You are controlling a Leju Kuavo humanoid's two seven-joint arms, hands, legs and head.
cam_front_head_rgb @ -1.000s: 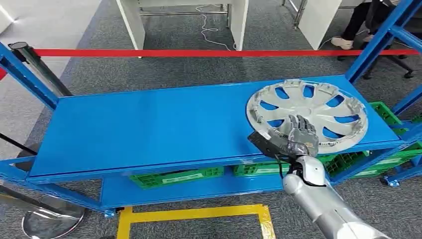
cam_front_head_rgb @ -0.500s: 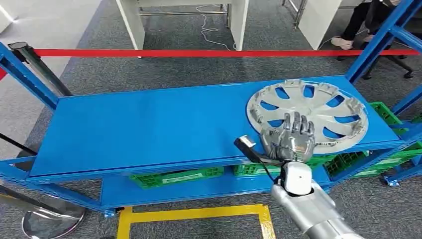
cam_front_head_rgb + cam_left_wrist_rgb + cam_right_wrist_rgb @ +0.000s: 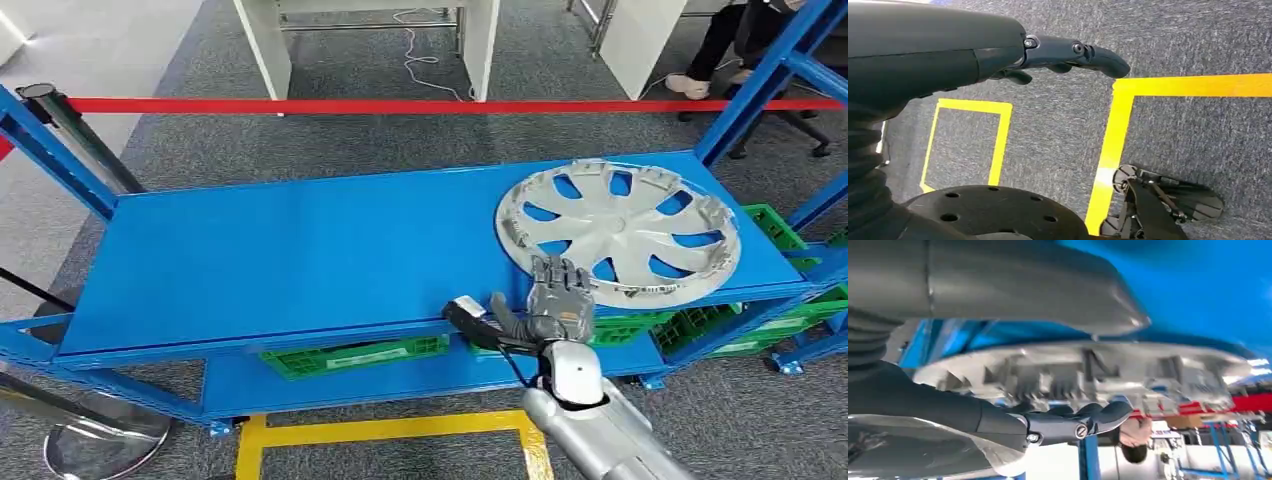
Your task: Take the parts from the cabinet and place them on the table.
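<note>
Here, silver hubcap (image 3: 617, 231) flat on the top blue shelf (image 3: 300, 250) of the rack, toward its right end, near rim slightly over the shelf's front edge. Likely light moulded plastic: stiff enough to lift by one side, but springy, smooth-faced and prone to slip or tilt if pinched at a single point. Best hold probably at the near rim, fingers over the top and thumb under the overhang, or hooked through a spoke opening. Looks: round, shallow dome, curved spokes with blue shelf showing through the gaps, ribbed clips on the upward-facing side in the right wrist view. Right hand (image 3: 556, 300) at the near rim, fingers spread, gripping nothing. Left hand (image 3: 1068, 54) over grey carpet, fingers extended, holding nothing.
</note>
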